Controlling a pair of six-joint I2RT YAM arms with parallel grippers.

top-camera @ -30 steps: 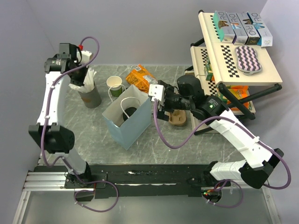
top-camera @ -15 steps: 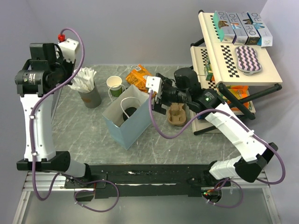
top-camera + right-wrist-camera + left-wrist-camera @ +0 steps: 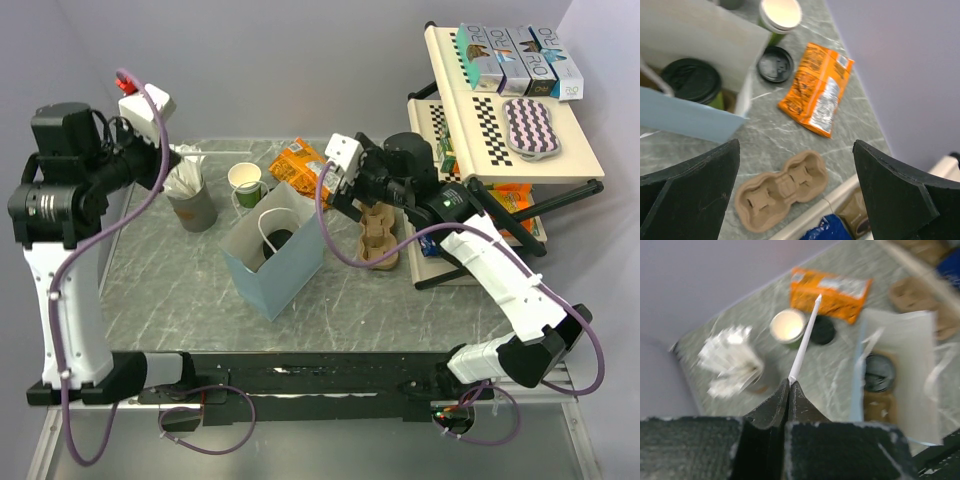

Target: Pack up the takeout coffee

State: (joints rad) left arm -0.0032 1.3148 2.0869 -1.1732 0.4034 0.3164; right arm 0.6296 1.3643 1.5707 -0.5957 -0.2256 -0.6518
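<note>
One white stick (image 3: 805, 337), clamped only at its tip by the left claw (image 3: 789, 385), could be pivoted and dropped outside the bag (image 3: 900, 335); right claw (image 3: 795, 145) is spread, empty.

The paper bag (image 3: 275, 270) stands mid-table (image 3: 190, 300) with its mouth open upward, crossed only by a white handle (image 3: 263, 232), and the takeout coffee (image 3: 690, 79) fills one side within. Toward the far edge the grey cup (image 3: 193, 207), the lidless cup (image 3: 246, 182) and the orange packet (image 3: 300, 165) stand close behind the bag. A cardboard carrier (image 3: 378, 238) and the rack (image 3: 500, 150) take the right edge, and the near-edge strip lies open.
</note>
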